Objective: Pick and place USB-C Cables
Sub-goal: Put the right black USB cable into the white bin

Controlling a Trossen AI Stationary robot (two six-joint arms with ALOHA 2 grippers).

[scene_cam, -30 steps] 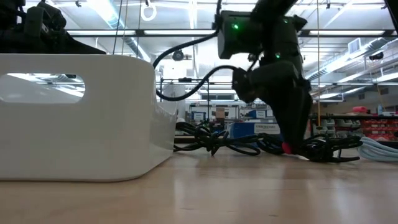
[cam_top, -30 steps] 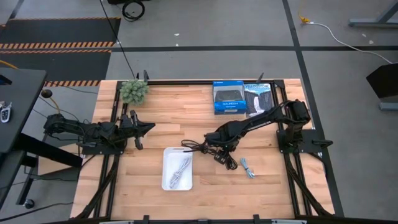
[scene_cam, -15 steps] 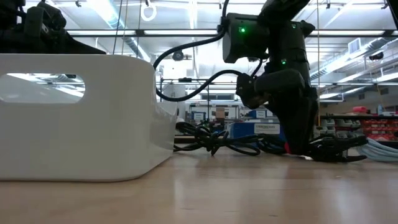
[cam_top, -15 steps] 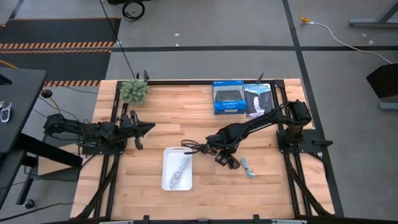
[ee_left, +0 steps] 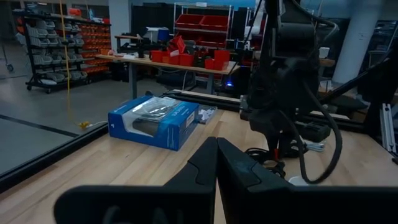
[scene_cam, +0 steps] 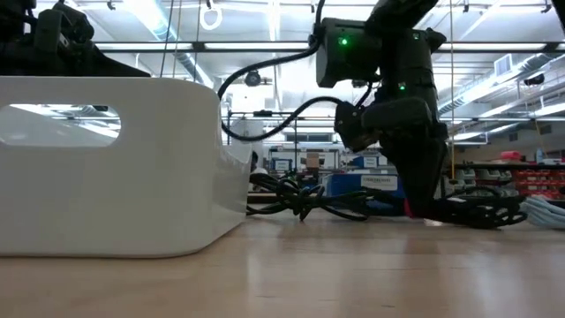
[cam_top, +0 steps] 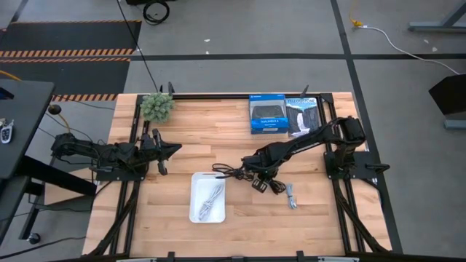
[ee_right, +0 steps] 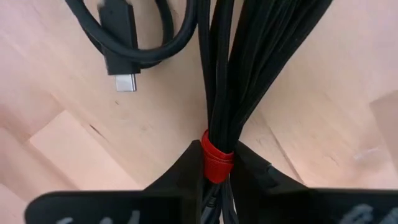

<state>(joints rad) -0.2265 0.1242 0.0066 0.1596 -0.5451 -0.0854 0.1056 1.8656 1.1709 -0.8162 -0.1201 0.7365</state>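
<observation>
From above: right gripper down on the wood table just right of the white tray, amid the dark cables, with the black cable with red band trailing toward the pale blue-grey cable. Plain black cable spread between gripper and tray; white cable lying inside the tray. Left gripper parked well apart at the table's left side, near the small green plant. Blue box and flat dark Yellowstone book at the far edge. At table level: tray wall filling the left, right gripper reaching down to the tabletop, red band showing at its tip, black loops beside it, pale cable at the right edge. Left wrist: own fingers pressed together, clasping nothing, blue box and the other arm ahead. Right wrist: fingers clamped on the banded bundle at its red band, a black plug lying beside.
</observation>
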